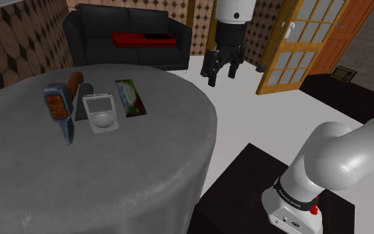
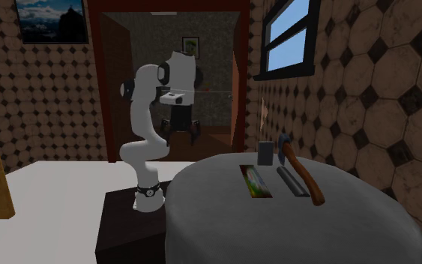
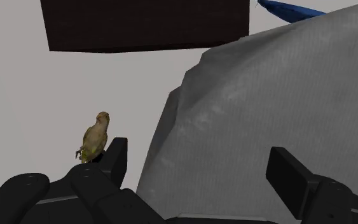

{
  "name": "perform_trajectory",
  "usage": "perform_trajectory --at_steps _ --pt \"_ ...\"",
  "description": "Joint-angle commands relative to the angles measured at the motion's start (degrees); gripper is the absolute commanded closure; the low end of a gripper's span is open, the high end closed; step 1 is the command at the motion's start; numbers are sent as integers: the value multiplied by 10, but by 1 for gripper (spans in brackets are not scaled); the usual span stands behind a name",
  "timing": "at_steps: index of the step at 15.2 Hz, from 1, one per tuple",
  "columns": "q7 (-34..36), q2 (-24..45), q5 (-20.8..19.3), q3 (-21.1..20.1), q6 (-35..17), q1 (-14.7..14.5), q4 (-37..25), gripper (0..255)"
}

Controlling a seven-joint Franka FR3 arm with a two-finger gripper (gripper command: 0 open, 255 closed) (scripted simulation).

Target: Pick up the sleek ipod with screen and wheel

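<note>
The ipod [image 1: 102, 113] is a pale grey slab with a screen above a round wheel. It rests on the grey-clothed round table [image 1: 145, 173], between the blue-grey head of a hatchet and a green printed card [image 1: 130, 98]. My black gripper [image 1: 222, 72] hangs open over the white floor, off the table's edge at the shoulder view's right, well apart from the ipod. In the second exterior view the gripper [image 2: 183, 133] hangs behind the table, under the arm. Seen from the wrist, the gripper [image 3: 203, 168] holds nothing, with the cloth's edge [image 3: 190, 102] ahead.
The brown-handled hatchet [image 2: 303, 169] and a dark grey bar [image 2: 291, 181] lie beside the card [image 2: 255, 182]. An olive bird figure [image 3: 95, 137] stands on the floor near one finger. Behind are a black sofa [image 1: 129, 30] and an open wooden door [image 1: 305, 40]; the dark stand [image 1: 272, 193] is in front, under the arm's base.
</note>
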State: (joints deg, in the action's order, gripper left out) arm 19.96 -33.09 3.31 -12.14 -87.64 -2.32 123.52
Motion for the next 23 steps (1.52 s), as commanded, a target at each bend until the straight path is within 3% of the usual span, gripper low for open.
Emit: perform_trajectory --at_steps 1,7,13,18,23 --pt "28 26 11 -22 -8 -5 -21 0" --pt "108 112 25 -84 -23 -15 -102 0" --pt "196 218 9 -146 -30 -27 -208 0" --pt "276 327 -34 -193 -21 -50 -322 0" --pt "354 457 -105 -225 13 -105 -473 0"
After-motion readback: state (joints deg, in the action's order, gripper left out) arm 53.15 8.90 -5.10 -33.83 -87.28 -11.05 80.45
